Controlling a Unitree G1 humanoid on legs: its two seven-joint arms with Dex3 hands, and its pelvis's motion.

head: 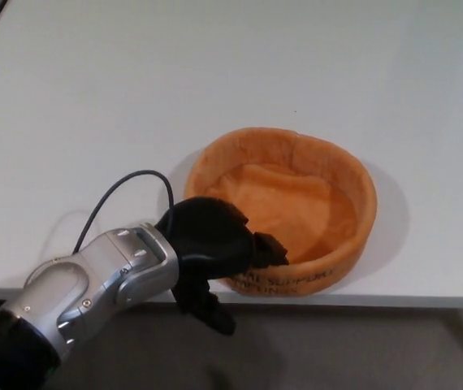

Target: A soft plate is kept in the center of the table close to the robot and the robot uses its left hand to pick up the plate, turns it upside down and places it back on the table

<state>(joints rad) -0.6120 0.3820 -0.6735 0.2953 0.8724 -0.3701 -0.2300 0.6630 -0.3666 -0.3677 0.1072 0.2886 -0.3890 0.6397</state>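
A: What's the setting?

B: A plain white table [215, 73], its near edge running across the bottom of the view with dark floor below.

A: And from the left?

B: The robot's silver forearm comes in from the lower left, a thin black cable [122, 195] looping above the wrist. Its black left hand [215, 253] hangs over the table edge, two fingers [264, 250] reaching right onto the near-left rim, the thumb [209, 309] pointing down past the edge.

A: Holding anything?

B: I can't tell whether they pinch the rim or merely touch it.

A: Where's the plate?

B: The soft orange fabric plate [284, 213], bowl-like with a raised wall and dark lettering on its front, sits upright at the table's near edge, directly right of the hand. The opening faces up, so flipping isn't done. It's wider left to right. The right hand doesn't show.
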